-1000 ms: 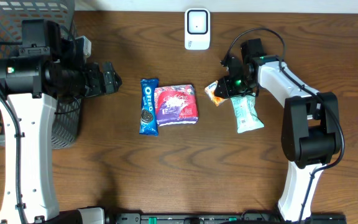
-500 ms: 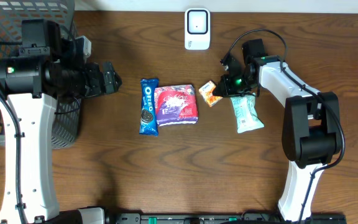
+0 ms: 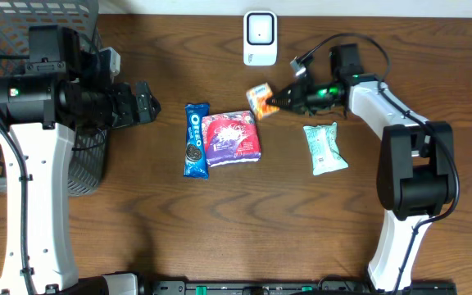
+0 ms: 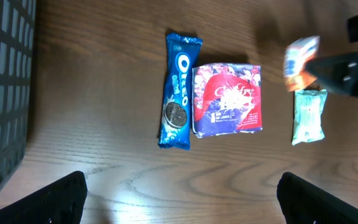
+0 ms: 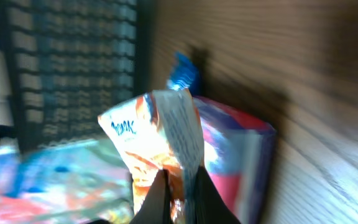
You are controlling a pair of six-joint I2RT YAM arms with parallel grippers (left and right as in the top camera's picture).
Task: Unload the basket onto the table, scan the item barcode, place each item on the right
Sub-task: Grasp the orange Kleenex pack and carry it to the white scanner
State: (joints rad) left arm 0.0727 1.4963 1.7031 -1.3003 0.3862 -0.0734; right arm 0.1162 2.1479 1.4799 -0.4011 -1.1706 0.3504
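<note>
A white barcode scanner (image 3: 260,37) stands at the table's back edge. Just in front of it, above the table, hangs a small orange snack packet (image 3: 260,100), with my right gripper (image 3: 279,101) shut on its edge. In the right wrist view the packet (image 5: 148,140) rises from the pinched fingertips of that gripper (image 5: 180,193), blurred. The left wrist view shows the same packet (image 4: 301,58) at the upper right. My left gripper (image 3: 147,104) hovers left of the items, open and holding nothing; its fingertips (image 4: 55,200) sit far apart at the bottom of its view.
A blue Oreo pack (image 3: 195,139) and a purple-red pack (image 3: 233,138) lie side by side mid-table. A pale green packet (image 3: 324,147) lies to the right, under the right arm. A grey plastic basket (image 3: 23,24) fills the far left corner.
My right gripper closed on the orange packet and carried it up off the table, leftward and toward the scanner. The left arm has not moved.
</note>
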